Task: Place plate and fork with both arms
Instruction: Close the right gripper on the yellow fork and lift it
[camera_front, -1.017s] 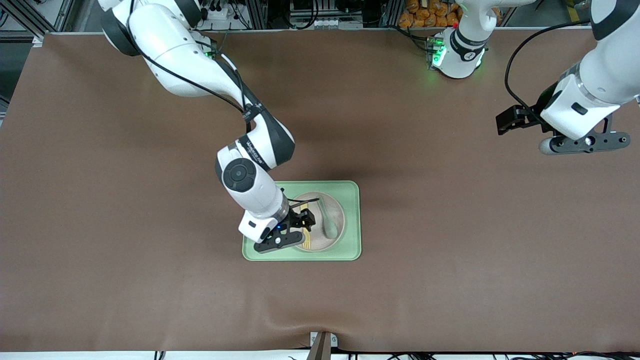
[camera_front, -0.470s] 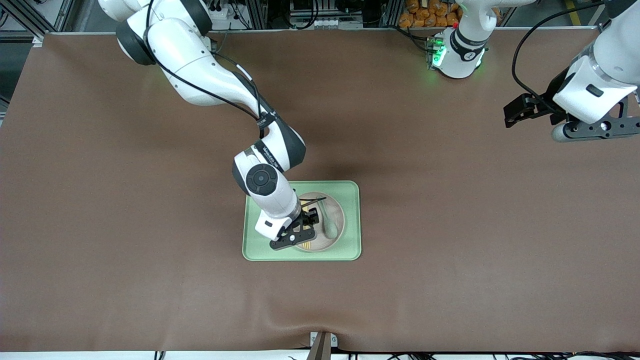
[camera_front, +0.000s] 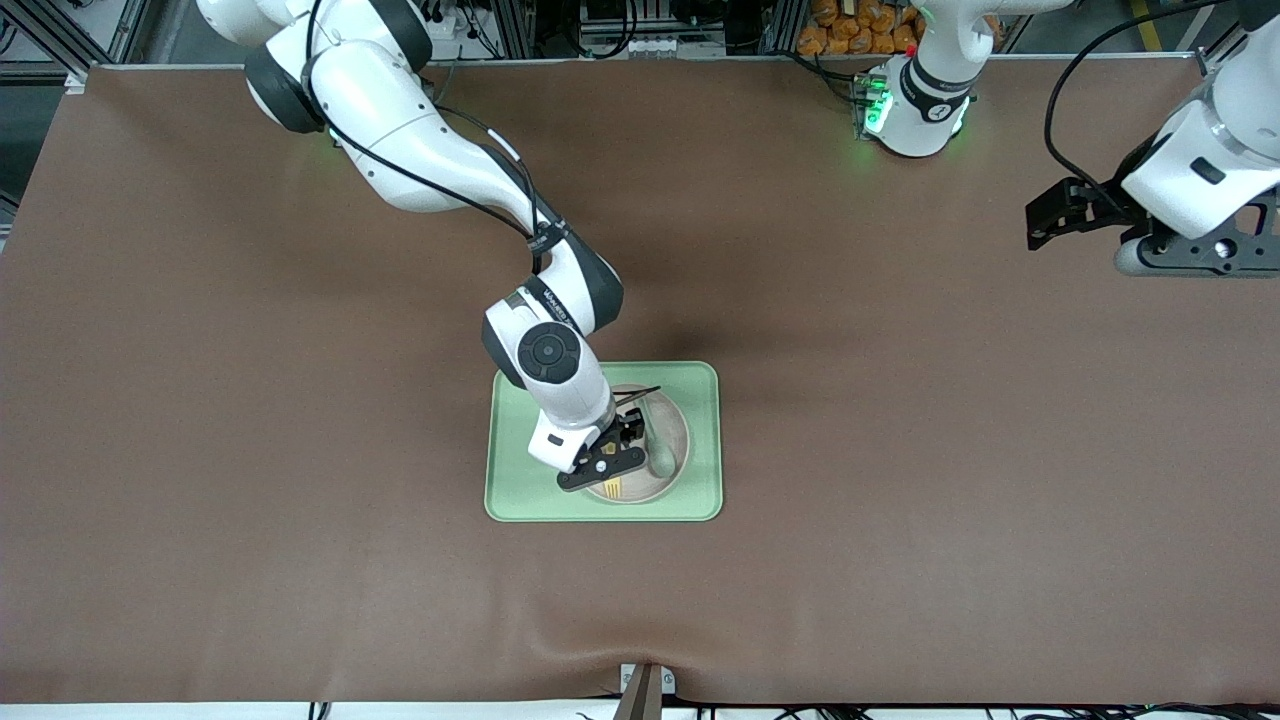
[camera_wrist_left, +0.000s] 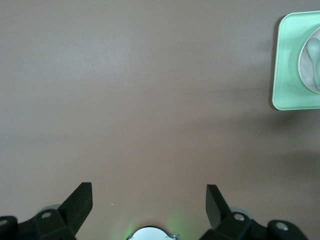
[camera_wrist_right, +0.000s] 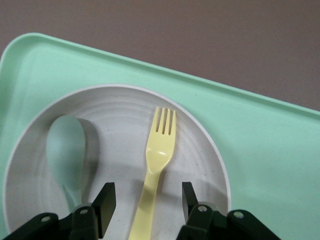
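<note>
The pale plate (camera_front: 676, 425) lies in the light-green tray (camera_front: 704, 380) near the table's middle. The pale-yellow fork (camera_front: 612, 488) and a grey-green spoon (camera_front: 660, 456) lie on the plate. My right gripper (camera_front: 610, 462) is low over the plate. In the right wrist view it (camera_wrist_right: 147, 200) is open, with one finger on each side of the fork's handle (camera_wrist_right: 159, 155), not touching it. The plate (camera_wrist_right: 200, 150) and the spoon (camera_wrist_right: 67, 150) show there too. My left gripper (camera_front: 1170, 250) waits in the air over bare table at the left arm's end; it (camera_wrist_left: 149, 200) is open and empty.
The brown table cover (camera_front: 900, 450) lies bare around the tray. The left wrist view shows the tray's end (camera_wrist_left: 285, 75) with the plate (camera_wrist_left: 306, 70) and the spoon (camera_wrist_left: 314, 50). The left arm's base (camera_front: 915, 105) stands at the table's edge farthest from the front camera.
My right gripper has come down and now sits over the fork on the plate. My left gripper has drifted away from the tray toward the table's end.
</note>
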